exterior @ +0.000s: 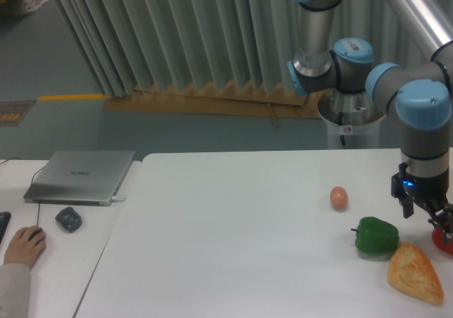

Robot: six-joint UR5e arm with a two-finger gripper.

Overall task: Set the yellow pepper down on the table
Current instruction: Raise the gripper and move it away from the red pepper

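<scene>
- The table (233,247) runs wide and white, its left edge butting against the adjoining desk (71,261), its far edge running level under the curtain.
- Big bare stretch across the table's left and middle; everything is crowded toward the right edge of the view.
- Over there: an egg (339,197) on its own, well apart from the green pepper (376,236), which sits just beside a piece of bread (415,273) in the near right corner.
- The gripper (425,212) hangs at the far right, well above the tabletop, fingers pointing down, beside the green pepper on its right.
- Something red (444,240) peeks in at the right border, just below the fingers.
- The fingers are spread, not pinched on anything; they are dark and small here.
- The yellow pepper: not visible anywhere in this view, so its place relative to the gripper cannot be told.
- On the desk, a closed laptop (79,176), a small dark object (69,219), and a person's hand (25,246) on a mouse.
</scene>
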